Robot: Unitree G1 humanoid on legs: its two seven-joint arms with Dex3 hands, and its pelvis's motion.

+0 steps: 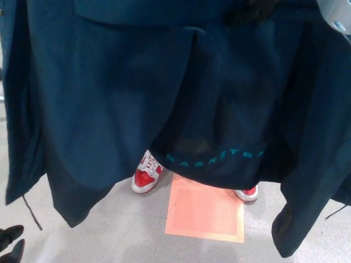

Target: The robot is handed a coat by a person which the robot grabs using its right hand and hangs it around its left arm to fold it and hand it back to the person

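1. Left hand (7, 241): only two black tips show at the lower left edge. They are apart, with bare floor (98, 241) between them, and hold nothing. It sits below the coat and outside it.

2. Dark navy coat (109, 109): hangs above and to the right of the left hand and fills most of the view. The hem is clear of the floor. A thin cord (30, 212) dangles just right of the left hand. Risk: the cord could catch on those tips as the arm comes up.

3. Red and white sneaker (145, 176): a person's, showing under the hem, well right of the left hand.

4. Teal lettering (215, 156): on a darker garment behind the coat and below the right hand.

5. Orange floor square (205, 213): below the lettering.

6. Second sneaker (247, 193): only the toe shows, touching the square's corner.

7. Right hand (253, 10): a dark shape at the top edge against the coat's upper part. I cannot tell how it is set. A grey arm part (335, 13) shows to its right.

Judged risks:
- A shallow grip up there would let the heavy cloth slide off to the floor.
- The coat hangs wide and unfolded, so the left arm could meet a side panel rather than the middle and the coat would drape unevenly.
- The cloth also hides most of the view, which makes aiming hard.
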